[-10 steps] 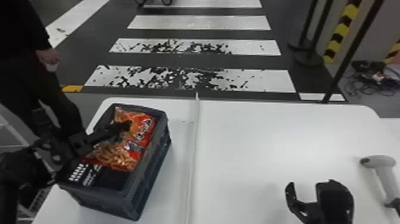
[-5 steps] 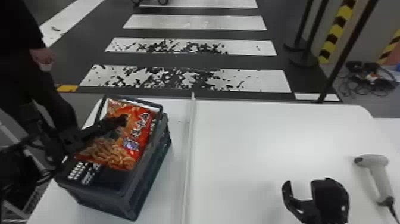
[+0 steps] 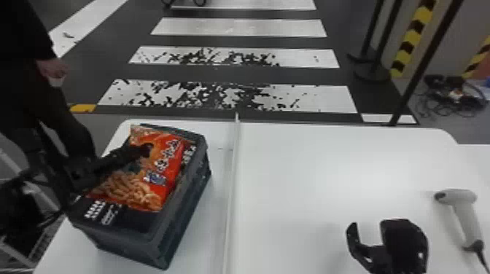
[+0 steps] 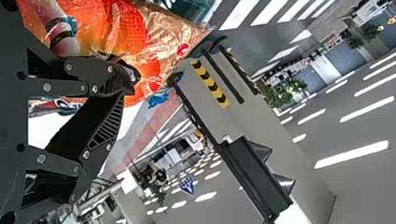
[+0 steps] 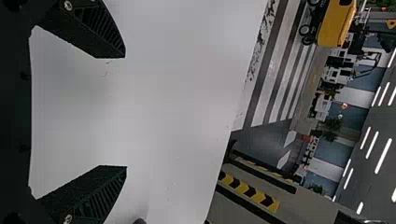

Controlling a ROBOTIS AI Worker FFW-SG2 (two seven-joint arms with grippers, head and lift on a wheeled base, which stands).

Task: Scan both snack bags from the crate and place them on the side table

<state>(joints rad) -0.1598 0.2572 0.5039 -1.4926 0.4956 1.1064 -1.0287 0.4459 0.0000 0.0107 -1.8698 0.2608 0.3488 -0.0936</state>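
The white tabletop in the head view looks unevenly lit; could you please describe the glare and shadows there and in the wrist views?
Head view: soft glare on the white tabletop, a faint shadow beside the right gripper; left wrist view: highlights on the wrinkled snack bag, bright ceiling lights; right wrist view: faint grey shading on the tabletop.
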